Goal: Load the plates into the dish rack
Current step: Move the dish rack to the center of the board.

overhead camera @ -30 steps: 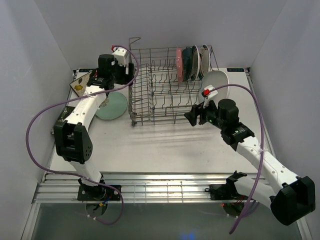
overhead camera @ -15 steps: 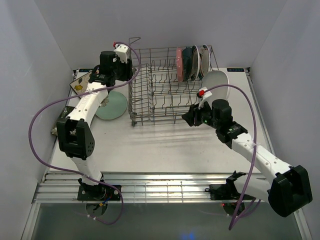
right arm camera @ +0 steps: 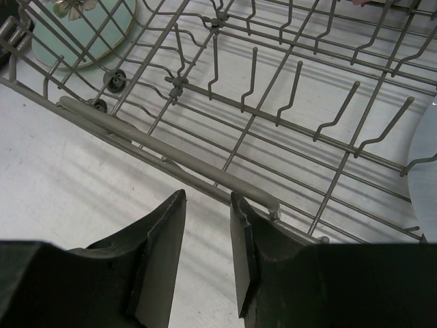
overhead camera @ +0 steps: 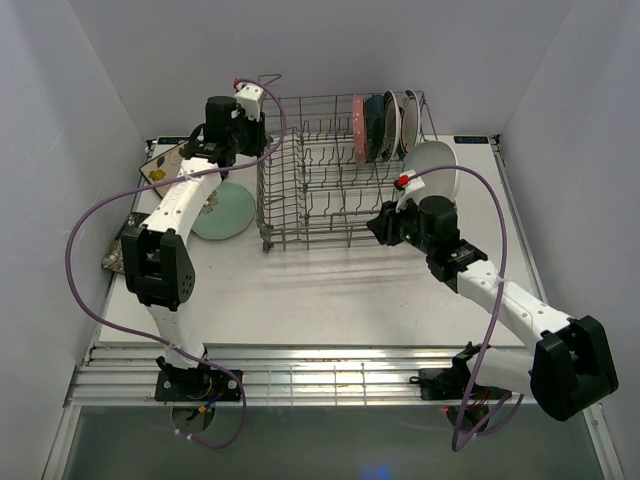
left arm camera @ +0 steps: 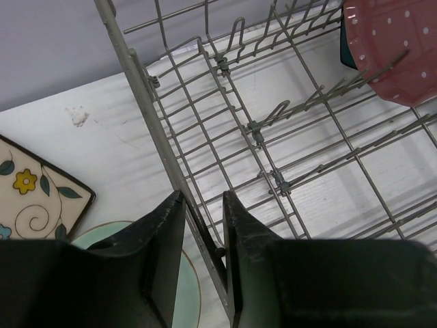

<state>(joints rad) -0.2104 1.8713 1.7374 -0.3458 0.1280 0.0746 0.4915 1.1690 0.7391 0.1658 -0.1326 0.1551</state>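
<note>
Both arms are moving in on the dish rack (overhead camera: 268, 205); the left gripper (left arm camera: 203, 205) is narrowing astride its left rail, and the right gripper (right arm camera: 207, 205) is narrowing at its near rail; neither is clamping yet. Some plates (overhead camera: 385, 125) are standing in its far right corner, while the mint plate (overhead camera: 225, 212) is lying left of it; we are judging that the rack is about to be shifted.

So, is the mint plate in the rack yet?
No, the mint plate lies flat on the table just left of the dish rack, outside its wire wall.

Dish rack (overhead camera: 320, 170): one.
Plates in rack (overhead camera: 375, 125): five.
Plates on table (overhead camera: 330, 290): three: mint plate (overhead camera: 228, 214), cream floral plate, dark floral plate.
</note>
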